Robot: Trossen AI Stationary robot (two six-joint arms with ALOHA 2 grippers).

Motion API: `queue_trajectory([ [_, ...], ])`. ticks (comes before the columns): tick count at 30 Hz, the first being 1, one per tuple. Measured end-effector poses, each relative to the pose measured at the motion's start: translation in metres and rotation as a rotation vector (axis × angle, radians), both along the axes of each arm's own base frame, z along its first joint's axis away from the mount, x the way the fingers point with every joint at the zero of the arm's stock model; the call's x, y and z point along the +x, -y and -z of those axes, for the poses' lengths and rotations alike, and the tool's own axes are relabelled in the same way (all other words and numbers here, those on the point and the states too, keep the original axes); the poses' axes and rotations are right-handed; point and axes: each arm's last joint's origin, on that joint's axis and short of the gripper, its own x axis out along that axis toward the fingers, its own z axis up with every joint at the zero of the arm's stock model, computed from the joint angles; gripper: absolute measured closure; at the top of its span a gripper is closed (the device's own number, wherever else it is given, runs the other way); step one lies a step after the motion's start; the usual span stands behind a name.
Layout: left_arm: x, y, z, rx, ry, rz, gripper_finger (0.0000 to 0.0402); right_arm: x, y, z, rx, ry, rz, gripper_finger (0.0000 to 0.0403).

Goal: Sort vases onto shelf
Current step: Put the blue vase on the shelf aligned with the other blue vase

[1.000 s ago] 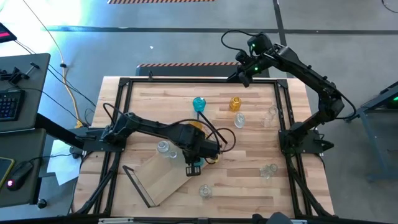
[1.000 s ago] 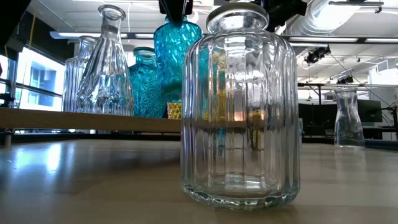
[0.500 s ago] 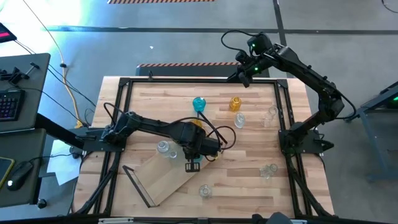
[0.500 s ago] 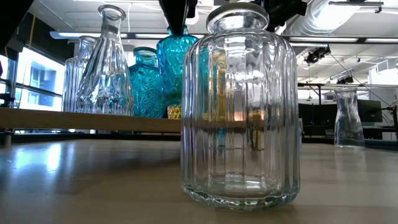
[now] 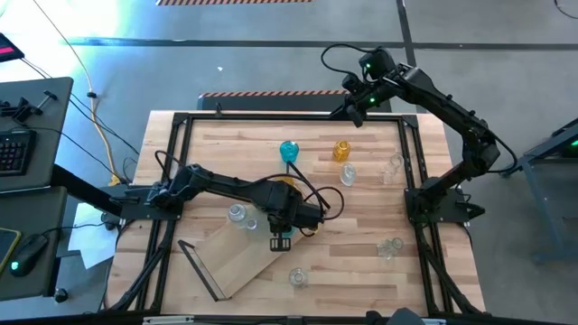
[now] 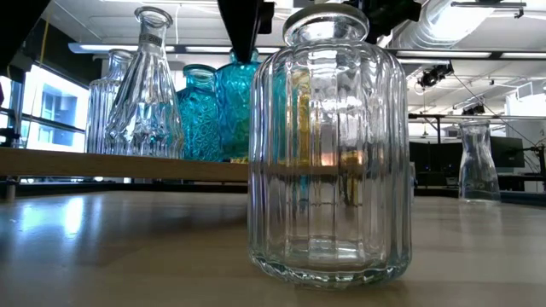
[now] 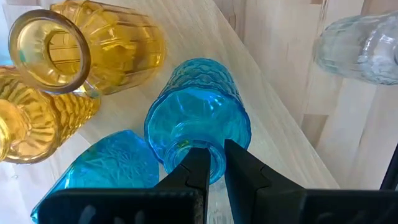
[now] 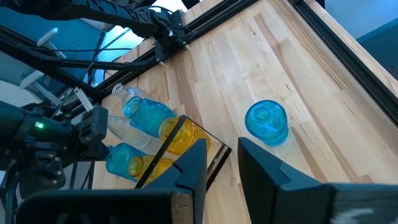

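The shelf point(image 5: 230, 262) lies slanted on the table's near left part. My left gripper point(image 5: 280, 239) hangs over its right end, pointing down, shut on a teal-blue vase point(image 7: 199, 124). In the low view this vase point(image 6: 243, 107) reaches down to the board's top point(image 6: 128, 165). Two amber vases point(image 7: 81, 50) and another teal one point(image 7: 106, 168) stand beside it on the board. Clear vases point(image 6: 149, 85) stand farther along the board. My right gripper point(image 8: 222, 165) waits high over the table's far edge, right of the middle, open and holding nothing. My left gripper holds the teal-blue vase by the rim of its neck point(image 7: 216, 167), pinched between the two fingers. The fingers come from above, pointing down. The vase hangs upright below them. Whether its bottom touches the shelf board, I cannot tell.
On the table stand a teal vase point(image 5: 289, 151), an amber vase point(image 5: 341, 149) and clear vases point(image 5: 348, 174), point(image 5: 394, 164), point(image 5: 390, 246), point(image 5: 297, 277). A ribbed clear jar point(image 6: 328, 145) fills the low view's front. Black frame rails point(image 5: 411, 171) border the table.
My left gripper has gone down with the teal-blue vase. The vase stays upright and has sunk to the level of the shelf board, so it now covers the amber vase that showed under it.
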Motion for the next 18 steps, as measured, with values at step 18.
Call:
queue_trajectory([
  [18, 0.0002, -0.0007, 0.0000, 0.015, 0.002, 0.050, 0.0380, -0.0001, -0.0010, -0.0002, 0.020, 0.014, -0.022, 0.0330],
])
